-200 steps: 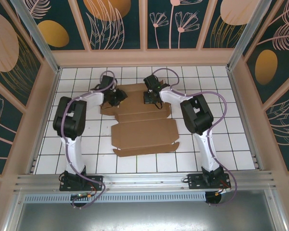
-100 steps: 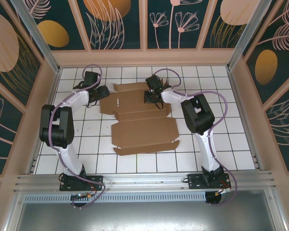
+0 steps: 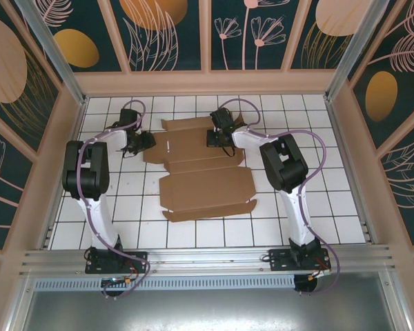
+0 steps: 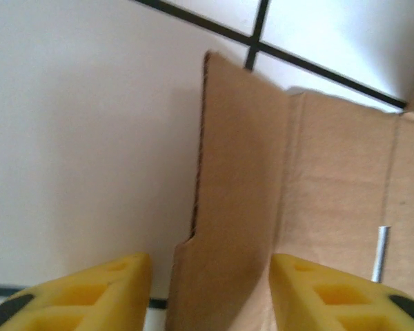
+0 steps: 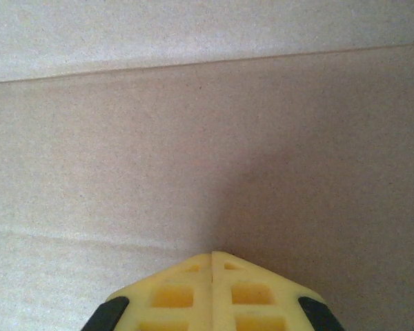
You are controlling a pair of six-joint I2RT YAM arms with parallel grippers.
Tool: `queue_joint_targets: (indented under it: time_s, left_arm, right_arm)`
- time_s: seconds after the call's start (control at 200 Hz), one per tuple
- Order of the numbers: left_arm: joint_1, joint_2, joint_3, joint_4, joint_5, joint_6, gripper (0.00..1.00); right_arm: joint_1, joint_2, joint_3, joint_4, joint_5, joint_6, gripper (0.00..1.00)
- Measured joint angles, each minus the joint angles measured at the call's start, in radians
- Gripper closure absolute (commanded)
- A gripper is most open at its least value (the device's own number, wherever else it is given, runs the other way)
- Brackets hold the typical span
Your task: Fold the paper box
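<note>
Paper box [image 3: 200, 169] lies unfolded as a flat brown sheet near the centre of the white tiled table [image 3: 124, 207], with its flaps spread out and its panels running from the far side toward the arm bases.

At the left, the left gripper [image 3: 143, 141] sits at the left edge of the sheet's far panel. In the left wrist view its yellow fingers [image 4: 83, 289] stand wide apart, and the left side flap of the paper box [image 4: 241, 207] lies in the gap between them. Whether either finger touches the flap cannot be told. A narrow slot [image 4: 381, 252] shows in the panel to the right of that flap.

At the right, the right gripper [image 3: 214, 143] is over the far panel's right part. Its fingers [image 5: 186, 293] are pressed together with no gap, pointing at bare cardboard [image 5: 207, 138] beside a crease.
</note>
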Motion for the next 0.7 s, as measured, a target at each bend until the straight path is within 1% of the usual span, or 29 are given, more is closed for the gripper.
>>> queue_joint_targets:
  time_s: [0.04,0.095,0.235,0.33,0.425,0.53,0.621,0.696]
  left_arm:
    - [0.011,0.001,-0.012,0.032,0.050,-0.007,0.63]
    - [0.025,0.001,-0.035,0.075,0.117,-0.024,0.65]
    - [0.050,0.013,-0.073,0.160,0.278,-0.048,0.67]
    - [0.050,0.035,-0.079,0.208,0.362,-0.062,0.68]
    - [0.058,0.044,-0.093,0.255,0.421,-0.081,0.72]
    - [0.068,0.048,-0.110,0.294,0.452,-0.106,0.74]
    - [0.069,0.047,-0.118,0.314,0.467,-0.131,0.73]
    - [0.069,0.040,-0.124,0.336,0.485,-0.163,0.69]
  right_arm:
    - [-0.001,-0.001,-0.004,0.006,-0.003,0.000,1.00]
    - [-0.002,-0.001,-0.007,0.013,-0.005,0.000,1.00]
    - [-0.002,-0.001,-0.010,0.021,-0.008,0.000,1.00]
    - [-0.003,-0.001,-0.010,0.022,-0.011,0.000,1.00]
    - [-0.003,-0.001,-0.010,0.022,-0.012,0.000,1.00]
    - [-0.003,-0.001,-0.010,0.023,-0.012,0.000,1.00]
    - [-0.004,-0.001,-0.013,0.028,-0.011,0.000,1.00]
    - [-0.008,-0.001,-0.014,0.033,-0.011,0.000,1.00]
